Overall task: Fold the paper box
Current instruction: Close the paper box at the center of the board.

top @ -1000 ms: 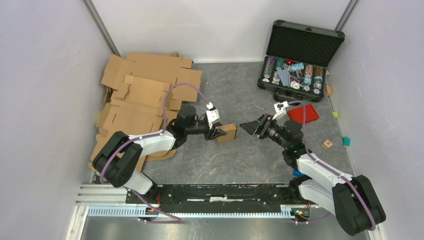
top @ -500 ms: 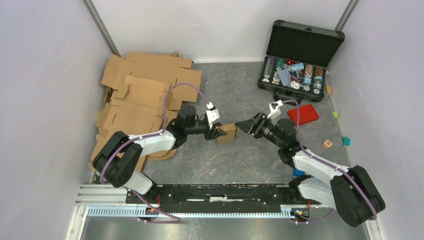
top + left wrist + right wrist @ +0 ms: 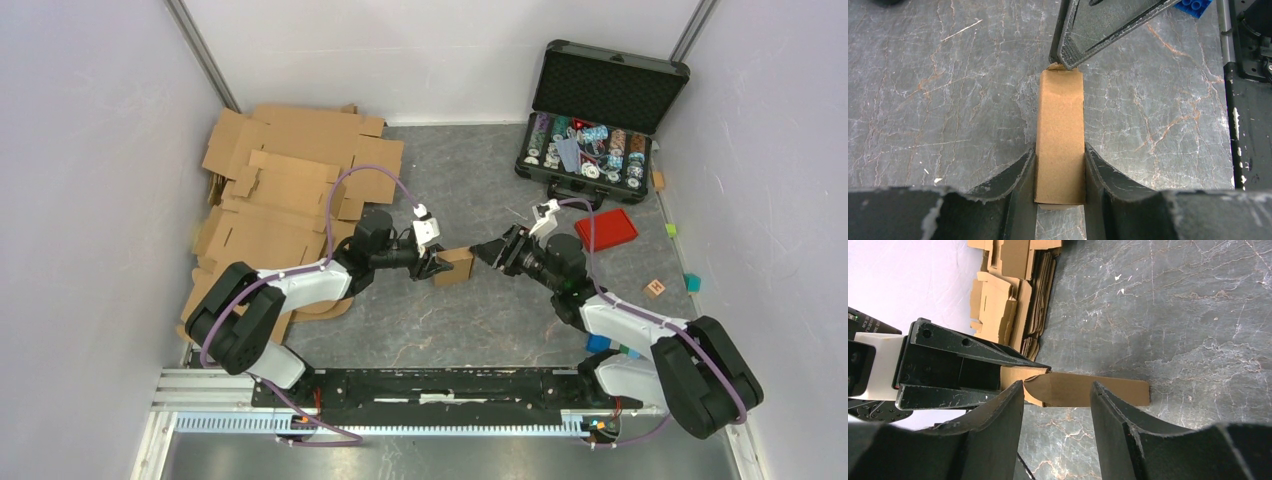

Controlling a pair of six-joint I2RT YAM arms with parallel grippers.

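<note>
Found paper box (image 3: 1060, 135) mid-desk (image 3: 430, 330), long axis running left to right. Had left fingers (image 3: 1018, 190) clamped across its left end. Had right fingers (image 3: 1128, 440) apart at its right end, one tip touching, lined up along that axis.

Overhead view over whole table (image 3: 480, 310), wrist views close, facing each other, sharing paper box (image 3: 1060, 135)

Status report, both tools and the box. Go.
Left tool shut on the paper box, clamped across its sides. Right tool open at the box's free end, contact unclear. Nothing else between the tools.
</note>
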